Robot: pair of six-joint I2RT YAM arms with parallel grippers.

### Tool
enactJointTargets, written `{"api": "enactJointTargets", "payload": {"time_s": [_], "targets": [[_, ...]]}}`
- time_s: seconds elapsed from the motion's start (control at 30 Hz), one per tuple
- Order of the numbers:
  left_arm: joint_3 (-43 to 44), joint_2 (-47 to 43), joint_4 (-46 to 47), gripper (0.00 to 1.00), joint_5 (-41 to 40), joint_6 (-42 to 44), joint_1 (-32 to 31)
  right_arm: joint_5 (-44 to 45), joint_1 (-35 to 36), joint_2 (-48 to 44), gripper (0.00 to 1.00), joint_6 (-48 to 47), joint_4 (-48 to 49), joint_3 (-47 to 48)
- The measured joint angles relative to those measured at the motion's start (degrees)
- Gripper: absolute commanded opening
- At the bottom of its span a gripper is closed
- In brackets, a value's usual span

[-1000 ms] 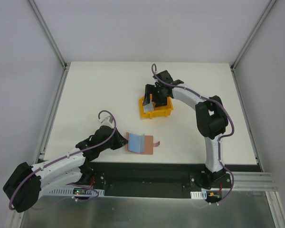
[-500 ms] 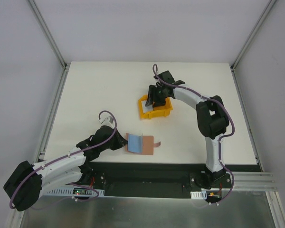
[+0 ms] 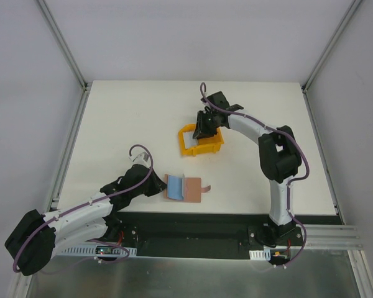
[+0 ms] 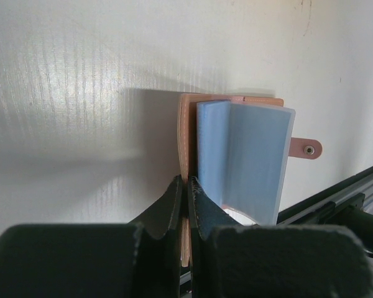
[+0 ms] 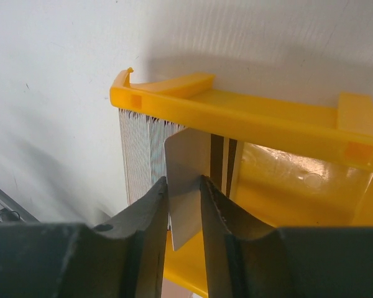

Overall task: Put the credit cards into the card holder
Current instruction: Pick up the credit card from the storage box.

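Note:
The brown card holder (image 3: pixel 189 189) lies open near the table's front edge, with its pale blue inner sleeves (image 4: pixel 248 155) standing up. My left gripper (image 4: pixel 186 181) is shut on the holder's brown cover edge (image 4: pixel 186 124). In the yellow bin (image 3: pixel 202 148) a stack of credit cards (image 5: pixel 143 155) stands on edge. My right gripper (image 5: pixel 184 181) reaches into the bin. Its jaws have narrowed onto one pale credit card (image 5: pixel 188 161), which slants across the small gap and touches both fingers. In the top view the cards show left of the right gripper (image 3: pixel 204 129).
The holder's tab clasp (image 4: pixel 309 149) points to the right in the top view. The bin's yellow far wall (image 5: pixel 267 118) runs across just behind the right fingertips. White table (image 3: pixel 130 124) lies around both objects.
The right jaws have closed from wide open down onto one card in the bin, which has shifted slightly. The left arm and the card holder have not moved.

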Motion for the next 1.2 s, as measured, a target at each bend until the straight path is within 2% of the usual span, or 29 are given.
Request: {"api": "enactJointTargets", "payload": {"time_s": [0.47, 0.9, 1.03, 1.2], "targets": [[0.00, 0.00, 0.00, 0.00, 0.02, 0.00, 0.00, 1.51, 0.00, -0.87, 0.00, -1.81, -1.53, 0.02], [0.00, -1.27, -0.04, 0.00, 0.04, -0.02, 0.00, 7.37, 0.07, -5.88, 0.00, -5.62, -5.40, 1.31], [-0.02, -1.27, -0.07, 0.00, 0.04, -0.04, 0.00, 6.75, 0.07, -13.00, 0.00, -4.44, -3.43, -1.66], [-0.02, -1.27, -0.07, 0.00, 0.04, -0.07, 0.00, 3.82, 1.53, -25.92, 0.00, 1.88, 3.93, -13.18]]}}
